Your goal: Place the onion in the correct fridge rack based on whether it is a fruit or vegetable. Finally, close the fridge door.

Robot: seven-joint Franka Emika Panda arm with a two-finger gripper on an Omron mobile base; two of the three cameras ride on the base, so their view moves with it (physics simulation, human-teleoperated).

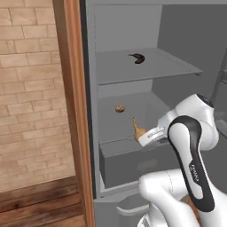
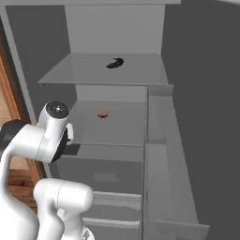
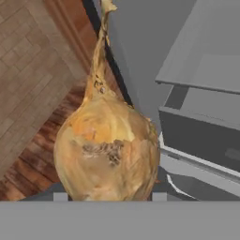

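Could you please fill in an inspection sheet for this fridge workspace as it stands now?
Surface: the fridge rack, a flat grey shelf above the grey drawer box, carries one small item.
Job's things: the onion, golden-brown with its stem tip pointing up, is at the rack's front edge; the fridge door stands open.
Clutter: a rounder brown item sits on that rack; a dark curved item lies on the upper shelf.
Grippers: the gripper has its jaws shut on the onion.
Cables: nothing seen.
Surroundings: a wooden frame and a brick wall stand left of the fridge.
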